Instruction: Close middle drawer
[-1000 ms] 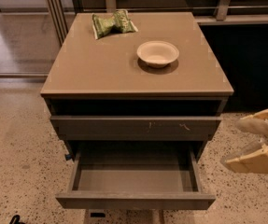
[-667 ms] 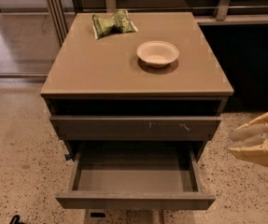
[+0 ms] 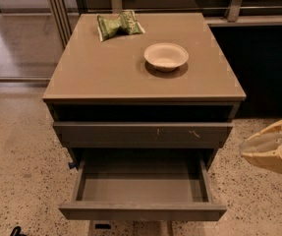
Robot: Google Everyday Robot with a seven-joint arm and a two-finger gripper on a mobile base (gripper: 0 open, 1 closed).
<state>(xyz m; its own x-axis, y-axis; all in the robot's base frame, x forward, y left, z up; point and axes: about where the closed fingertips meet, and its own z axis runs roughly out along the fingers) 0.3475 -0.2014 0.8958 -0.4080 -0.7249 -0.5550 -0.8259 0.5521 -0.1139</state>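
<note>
Presently we list the following.

Item one: the cabinet, flat-topped, standing on a speckled floor. On its top sit a pale bowl, right of centre, and a crumpled green snack bag near the back edge. The two are well apart.

Item two: the top drawer, with small white scratches on its front. We judge it nearly shut, its front standing a little out from under the cabinet's top.

Item three: the middle drawer, directly below, pulled well out toward the camera. Its bare grey inside is fully on show and holds nothing. Its plain front is the nearest part of the cabinet to us.

Item four: the gripper, cream-coloured, at the right edge of the view. It hangs beside the cabinet at about the height of the two drawers, clear of both and touching nothing. It is closed.

Progress: none of the closing is done, as we judge it. What is left is everything: bringing the gripper round to the drawer's front, meeting that flat face squarely, and pushing until it sits flush.
</note>
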